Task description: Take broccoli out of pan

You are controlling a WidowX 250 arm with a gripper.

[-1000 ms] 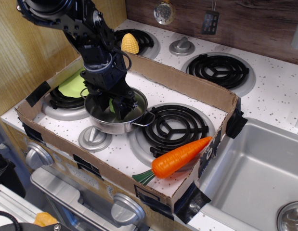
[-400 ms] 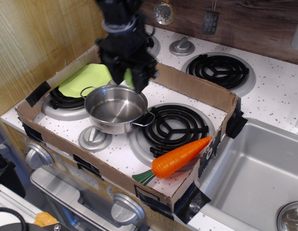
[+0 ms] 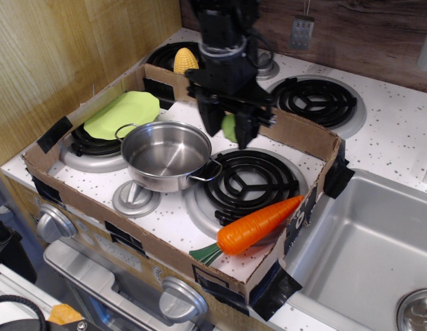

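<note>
While airborne, broccoli clamped between pincer fingers

One pan, one broccoli, one carrot, one corn cob and one green plate. Four black coil burners show on the counter, plus one cardboard tray and one sink at its right edge.

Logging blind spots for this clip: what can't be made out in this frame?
- Broccoli: mostly hidden between the gripper jaws; shape unclear.
- Back wall items: cut off by the top edge.
- Sink: cut off at the right and bottom edges.
- Plate: near edge hidden behind the pan.
</note>
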